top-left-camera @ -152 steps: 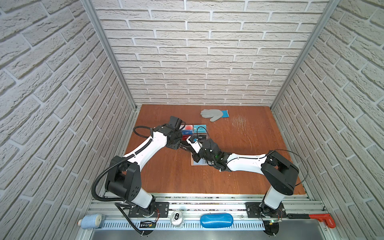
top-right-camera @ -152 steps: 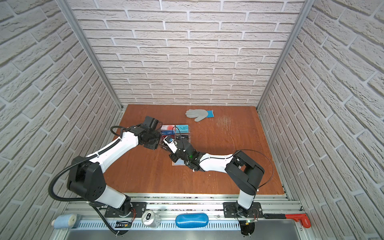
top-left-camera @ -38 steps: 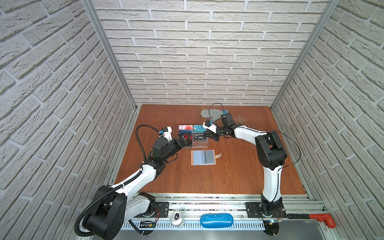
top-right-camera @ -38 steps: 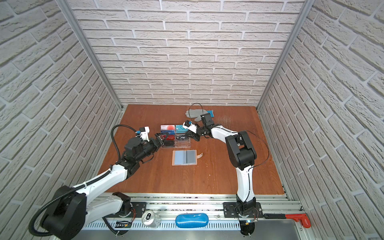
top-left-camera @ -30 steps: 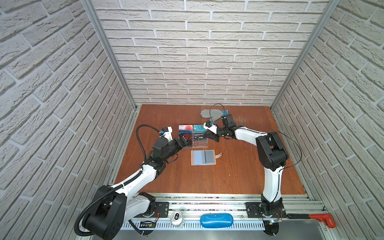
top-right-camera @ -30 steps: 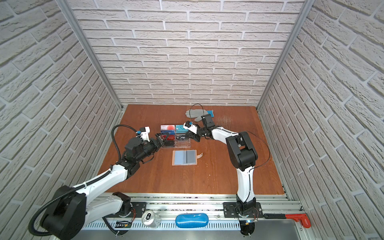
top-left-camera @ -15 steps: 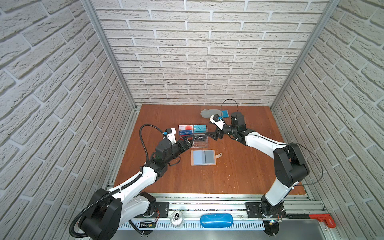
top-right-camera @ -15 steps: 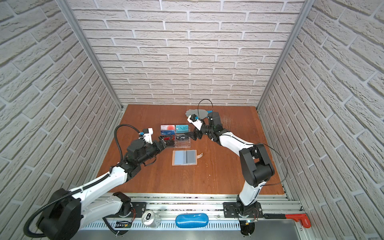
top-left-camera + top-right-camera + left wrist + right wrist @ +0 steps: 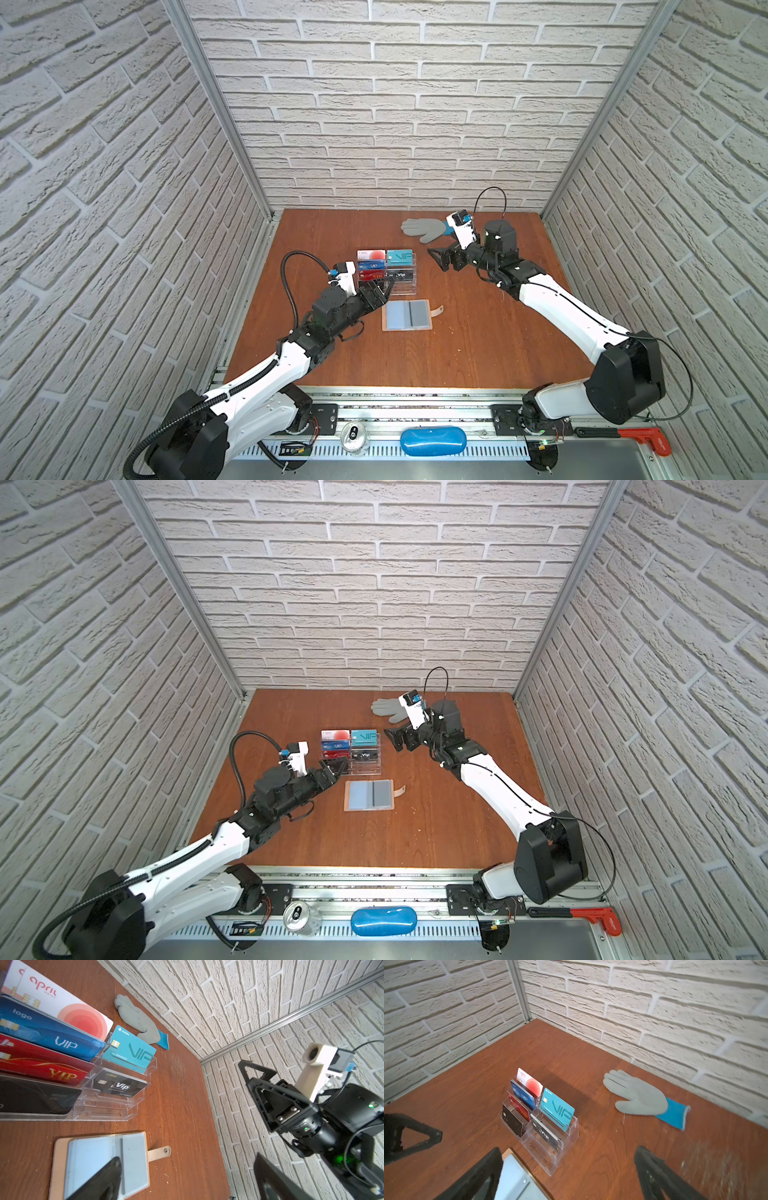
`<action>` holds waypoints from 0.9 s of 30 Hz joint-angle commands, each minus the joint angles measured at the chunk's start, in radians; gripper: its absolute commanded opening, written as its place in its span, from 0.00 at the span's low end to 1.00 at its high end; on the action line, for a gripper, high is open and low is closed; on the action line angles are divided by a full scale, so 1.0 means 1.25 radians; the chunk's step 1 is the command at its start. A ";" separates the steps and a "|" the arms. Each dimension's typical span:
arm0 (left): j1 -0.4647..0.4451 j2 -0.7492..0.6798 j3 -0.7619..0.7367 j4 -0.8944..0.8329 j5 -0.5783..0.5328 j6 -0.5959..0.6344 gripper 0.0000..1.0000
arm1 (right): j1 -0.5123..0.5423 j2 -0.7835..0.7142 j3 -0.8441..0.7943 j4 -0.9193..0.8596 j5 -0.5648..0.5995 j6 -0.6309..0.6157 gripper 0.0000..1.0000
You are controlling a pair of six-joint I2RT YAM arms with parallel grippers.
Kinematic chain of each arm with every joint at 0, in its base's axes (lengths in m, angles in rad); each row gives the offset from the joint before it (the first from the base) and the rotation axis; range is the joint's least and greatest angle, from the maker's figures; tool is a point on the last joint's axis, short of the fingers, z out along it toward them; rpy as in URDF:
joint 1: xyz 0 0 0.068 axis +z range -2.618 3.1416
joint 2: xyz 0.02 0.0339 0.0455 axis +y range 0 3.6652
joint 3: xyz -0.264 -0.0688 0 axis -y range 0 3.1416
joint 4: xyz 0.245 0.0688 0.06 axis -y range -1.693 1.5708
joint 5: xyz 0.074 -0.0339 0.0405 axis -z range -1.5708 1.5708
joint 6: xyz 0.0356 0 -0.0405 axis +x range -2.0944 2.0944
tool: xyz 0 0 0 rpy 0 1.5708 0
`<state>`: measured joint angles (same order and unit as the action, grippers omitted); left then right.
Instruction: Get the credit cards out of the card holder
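Card holder: the tan-pink card holder [image 9: 407,314] lies open and flat on the table [image 9: 478,353], just near of the clear acrylic stand [image 9: 402,281]. Its grey-blue sleeve pages face up and its snap strap [image 9: 436,310] sticks out to the right. The open sleeves look empty.
Acrylic stand: it holds the credit cards [image 9: 533,1109] upright in tiers, in two columns.
Left column, far to near: white card with a red circle [image 9: 68,1009], blue card [image 9: 52,1036], red card [image 9: 41,1064], black card [image 9: 31,1097].
Right column: teal card [image 9: 131,1051] in the far tier, and a black "Vip" card [image 9: 118,1085] just near of it.
Left end effector: the left end effector [image 9: 380,289] is spread wide and holds nothing. It sits by the stand's near-left corner, just beside the card holder's far-left corner.
Right end effector: the right end effector [image 9: 440,259] is spread wide and empty. It is raised to the right of the stand, apart from it.
Glove: a grey glove [image 9: 424,228] with a blue cuff lies flat at the far side of the table.
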<state>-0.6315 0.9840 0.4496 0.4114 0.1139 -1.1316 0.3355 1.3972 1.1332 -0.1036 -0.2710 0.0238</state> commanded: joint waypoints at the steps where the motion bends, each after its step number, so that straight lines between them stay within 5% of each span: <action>1: -0.019 -0.018 -0.016 0.001 -0.039 0.028 0.98 | -0.003 -0.083 -0.001 -0.139 0.077 0.173 1.00; 8: -0.059 0.014 -0.033 0.009 -0.064 0.050 0.98 | -0.005 -0.168 -0.085 -0.182 0.072 0.224 1.00; 18: -0.065 0.144 -0.050 0.104 0.005 0.063 0.98 | 0.036 -0.032 -0.160 -0.210 0.070 0.252 1.00; 27: -0.065 0.165 -0.070 0.089 -0.026 0.076 0.98 | 0.124 0.058 -0.180 -0.148 0.106 0.257 1.00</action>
<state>-0.7086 1.1835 0.3782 0.4721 0.0963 -1.0649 0.4614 1.4437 0.9058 -0.3401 -0.1684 0.3374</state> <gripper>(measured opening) 0.982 0.996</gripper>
